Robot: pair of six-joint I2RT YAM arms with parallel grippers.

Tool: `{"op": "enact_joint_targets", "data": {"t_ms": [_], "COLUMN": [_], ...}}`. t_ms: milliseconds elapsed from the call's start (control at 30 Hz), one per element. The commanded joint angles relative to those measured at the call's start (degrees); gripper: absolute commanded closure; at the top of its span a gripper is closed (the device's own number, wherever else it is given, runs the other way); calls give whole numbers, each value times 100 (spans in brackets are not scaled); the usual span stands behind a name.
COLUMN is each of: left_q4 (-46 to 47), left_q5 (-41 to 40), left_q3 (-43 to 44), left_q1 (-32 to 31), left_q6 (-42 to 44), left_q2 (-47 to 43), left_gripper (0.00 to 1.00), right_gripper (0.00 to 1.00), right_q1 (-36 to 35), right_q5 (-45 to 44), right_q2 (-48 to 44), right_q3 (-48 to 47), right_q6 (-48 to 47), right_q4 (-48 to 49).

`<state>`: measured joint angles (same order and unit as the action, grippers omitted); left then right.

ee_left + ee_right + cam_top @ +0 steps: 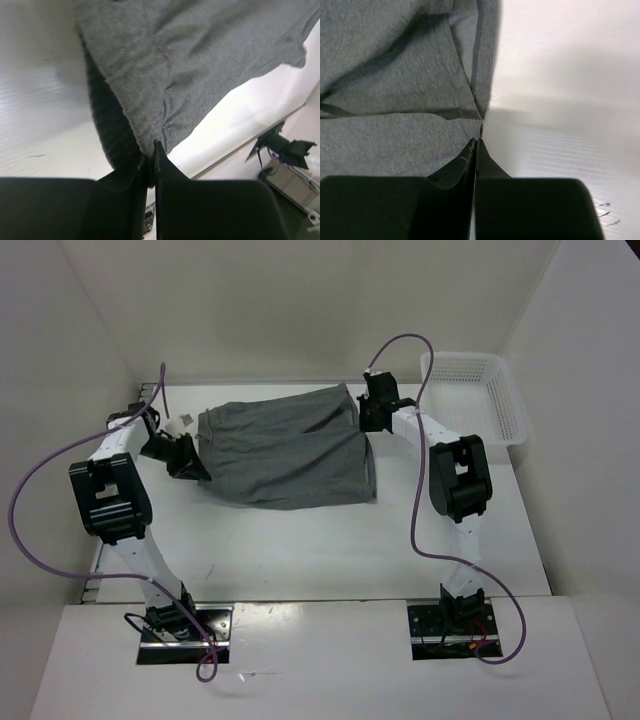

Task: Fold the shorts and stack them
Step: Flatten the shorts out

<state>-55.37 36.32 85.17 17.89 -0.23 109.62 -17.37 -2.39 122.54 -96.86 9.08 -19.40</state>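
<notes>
The grey shorts [285, 445] lie spread on the white table, waistband to the left, two legs to the right. My left gripper [190, 462] is shut on the near-left corner of the shorts [165, 75] at the waistband, fabric pinched between the fingertips [159, 152]. My right gripper [367, 418] is shut on the edge of the shorts [395, 90] at the right side, where the two leg hems meet. Both corners look slightly lifted.
A white mesh basket [480, 390] stands at the back right of the table [300, 550]. White walls enclose the table on the left, back and right. A small white piece is part of the left gripper.
</notes>
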Motion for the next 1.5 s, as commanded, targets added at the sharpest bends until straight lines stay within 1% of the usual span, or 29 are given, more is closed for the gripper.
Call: {"op": "enact_joint_targets", "data": {"t_ms": [0,100,167,233,333,367,400,433,467,500,567,633,667,700,733,800,833,867,900,933,1000,1067,1100,1167,1267,1300,1333,1467], "left_q4": [-342,-342,-290,-106,18,70,175,315,717,912,1491,1792,1993,2065,2066,2154,2154,2067,1987,1926,1872,1820,1820,1759,1688,1688,1627,1574], "left_q5": [148,226,227,227,174,174,374,428,429,429,96,-324,-396,-397,-397,-397,-397,-397,-293,-196,7,59,-1,-272,-493,-494,-494,-319], "left_q3": [0,210,421,527,834,939,1036,1115,1168,1169,1169,1230,1231,1300,1362,1362,1362,1362,1267,1083,827,608,415,238,1,0,-139,-298], "left_q1": [-75,-75,-75,-250,-470,-584,-585,-646,-646,-699,-761,-936,-936,-1015,-1016,-1086,-1086,-1086,-1086,-1034,-946,-876,-875,-875,-691,-629,-559,-304], "left_q6": [23,23,23,23,23,23,23,23,23,23,23,23,23,23,23,23,23,23,23,23,23,23,23,23,23,23,23,23], "left_q2": [261,340,288,288,602,691,770,893,955,1025,1254,1499,1561,1614,1667,1668,1668,1598,1458,1352,950,684,492,411,349,349,349,157], "left_gripper": [87,81,81,81,86,86,86,86,86,84,79,78,76,71,68,59,51,48,45,37,30,22,17,15,14,14,12,10], "right_gripper": [100,100,100,100,100,100,100,100,100,100,100,100,100,100,100,100,100,100,100,100,100,100,100,100,100,100,100,100], "right_q1": [31,31,31,31,31,31,31,31,31,31,31,31,31,31,31,31,31,31,-21,-21,-21,-21,-21,-21,-21,-21,-21,-21], "right_q5": [-94,-296,-297,-297,-235,-235,-235,-235,-166,-113,-59,-7,-7,-7,-7,46,98,151,151,221,283,344,345,415,538,608,608,661], "right_q2": [68,173,235,314,376,376,376,376,324,323,323,323,323,323,323,323,323,323,323,323,323,323,323,323,376,376,376,314], "right_q3": [9,-184,-394,-509,-379,-325,-273,-168,-167,-80,-26,-26,-26,-26,-26,26,27,27,27,27,79,79,79,27,27,-34,-35,26], "right_q6": [-56,-117,-169,-170,-170,-170,-170,-231,-231,-284,-284,-284,-336,-337,-337,-389,-390,-390,-390,-390,-442,-442,-442,-442,-442,-442,-442,-442], "right_q4": [138,191,191,191,191,191,191,191,191,191,191,191,191,191,191,191,191,191,191,191,191,191,191,191,191,191,191,191]}}
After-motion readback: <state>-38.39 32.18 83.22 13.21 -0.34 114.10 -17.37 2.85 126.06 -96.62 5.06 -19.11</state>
